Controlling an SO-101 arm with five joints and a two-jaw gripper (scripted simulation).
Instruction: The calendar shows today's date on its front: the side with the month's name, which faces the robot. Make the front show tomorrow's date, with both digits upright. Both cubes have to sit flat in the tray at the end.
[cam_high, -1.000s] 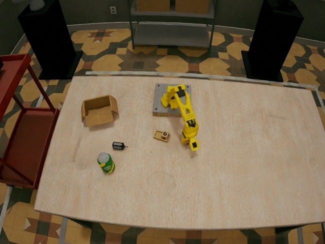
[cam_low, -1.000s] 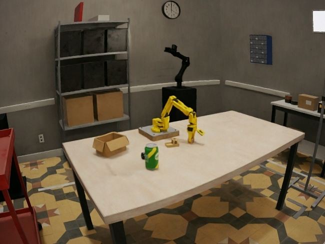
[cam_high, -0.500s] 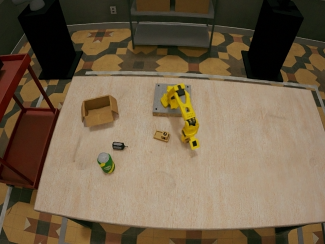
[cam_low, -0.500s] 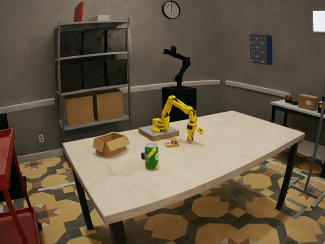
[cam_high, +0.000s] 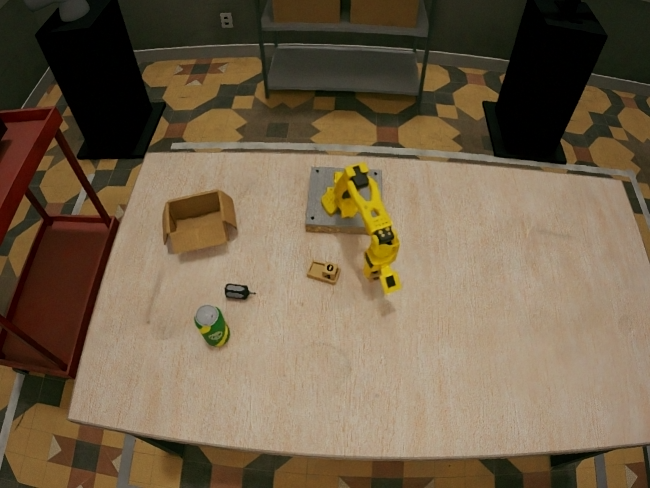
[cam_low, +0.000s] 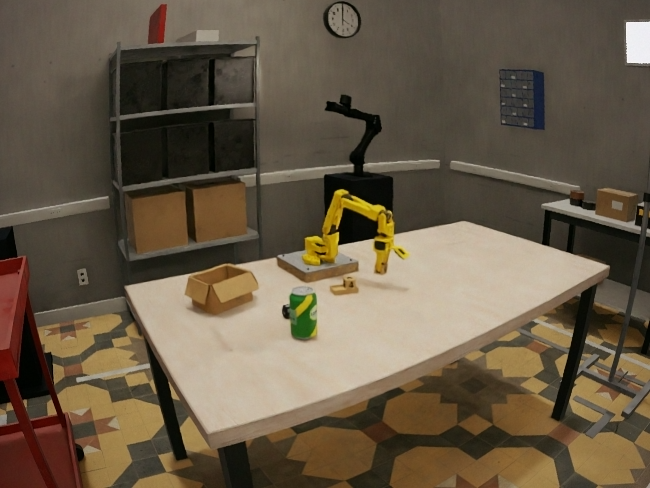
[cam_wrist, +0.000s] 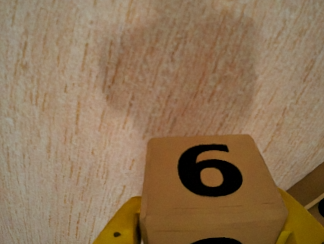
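Observation:
My gripper (cam_high: 374, 275) (cam_low: 380, 270) (cam_wrist: 212, 224) is shut on a wooden cube (cam_wrist: 210, 172), off the table beside the tray. A 6 shows on the cube's upper face in the wrist view, with the top of another dark digit on the face below it. The top and exterior views mostly hide this cube. The small wooden tray (cam_high: 316, 271) (cam_low: 337, 289) holds one other cube (cam_high: 330, 268) (cam_low: 349, 284) in its end nearer the gripper; its other end is vacant. A dark 0-like digit shows on that cube's top. The tray's front, facing the robot, is hidden.
The arm's base plate (cam_high: 318, 195) (cam_low: 342, 260) stands behind the tray. An open cardboard box (cam_high: 198, 231) (cam_low: 220, 296), a black screwdriver-like tool (cam_high: 237, 292) and a green can (cam_high: 214, 328) (cam_low: 303, 315) stand or lie to the left in the top view.

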